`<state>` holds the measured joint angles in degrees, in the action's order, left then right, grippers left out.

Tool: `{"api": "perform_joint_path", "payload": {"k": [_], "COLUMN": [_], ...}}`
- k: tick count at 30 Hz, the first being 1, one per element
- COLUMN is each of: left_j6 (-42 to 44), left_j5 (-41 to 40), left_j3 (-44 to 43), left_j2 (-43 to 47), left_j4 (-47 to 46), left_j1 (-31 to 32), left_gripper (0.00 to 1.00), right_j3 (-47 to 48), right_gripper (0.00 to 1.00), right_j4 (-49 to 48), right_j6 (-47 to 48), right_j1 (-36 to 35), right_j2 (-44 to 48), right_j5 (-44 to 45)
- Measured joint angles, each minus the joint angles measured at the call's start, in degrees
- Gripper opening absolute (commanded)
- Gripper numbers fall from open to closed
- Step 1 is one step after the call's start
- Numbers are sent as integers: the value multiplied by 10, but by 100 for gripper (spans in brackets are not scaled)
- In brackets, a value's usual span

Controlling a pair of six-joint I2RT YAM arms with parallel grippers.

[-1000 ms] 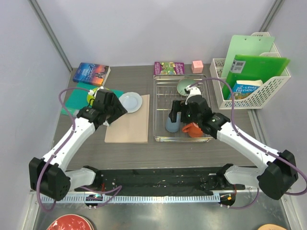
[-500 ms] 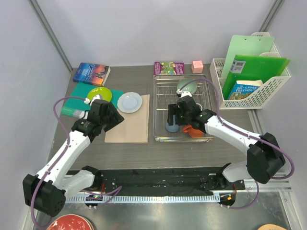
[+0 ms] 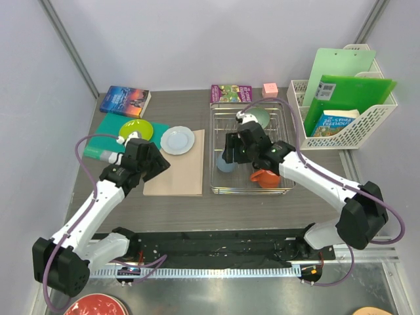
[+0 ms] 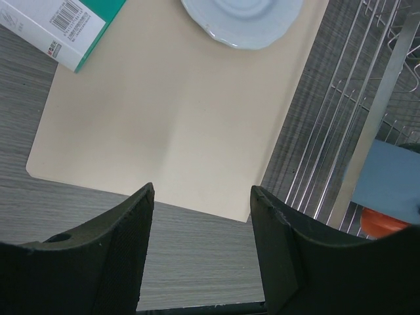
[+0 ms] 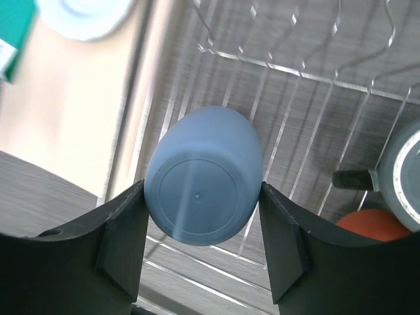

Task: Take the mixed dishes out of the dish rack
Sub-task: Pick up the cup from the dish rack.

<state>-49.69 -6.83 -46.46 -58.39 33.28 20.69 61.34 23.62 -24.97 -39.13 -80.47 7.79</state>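
My right gripper is shut on the light blue cup and holds it tilted above the left side of the silver wire dish rack. The orange mug lies in the rack's front right. The sage-green bowl stands at the rack's back. The white plate rests on a tan board. The lime-green plate sits on a teal book. My left gripper is open and empty over the board's front edge.
A white slotted basket with green folders stands right of the rack. Books and a pink cube lie along the back. A red plate and a tan plate sit at the near edge.
My right gripper has closed on the light blue cup and carried it left in the rack. My left gripper drew back from the white plate, then stayed still.
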Motion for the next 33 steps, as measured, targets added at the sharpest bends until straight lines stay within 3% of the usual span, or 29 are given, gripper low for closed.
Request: {"api": "perform_joint_path", "payload": {"k": [4, 7, 11, 12, 16, 19, 25, 33], "left_j6": [3, 3, 0, -5, -39, -73, -129, -161], "left_j5": [0, 0, 22, 39, 118, 179, 271, 305], "left_j3": [0, 1, 24, 38, 122, 174, 190, 193], "left_j2": [3, 14, 43, 54, 109, 132, 121, 100], "left_j4": [-2, -7, -50, -73, -205, -322, -508, -600], "left_j1": [0, 0, 0, 0, 0, 0, 0, 0], "left_gripper": [60, 60, 59, 59, 80, 85, 86, 85], "right_j3": [51, 75, 81, 76, 30, -7, -58, -59], "right_gripper": [15, 1, 1, 1, 1, 1, 1, 1], "right_j4": [19, 22, 13, 0, -61, -102, -183, -260], "right_j6": [-4, -7, -18, -23, -55, -85, -144, -190], "right_j1": [-3, -3, -3, -3, -3, -3, -3, -3], "right_j2": [17, 45, 83, 94, 128, 132, 124, 101], "right_j5": [-1, -4, -14, -22, -57, -88, -144, -190]}}
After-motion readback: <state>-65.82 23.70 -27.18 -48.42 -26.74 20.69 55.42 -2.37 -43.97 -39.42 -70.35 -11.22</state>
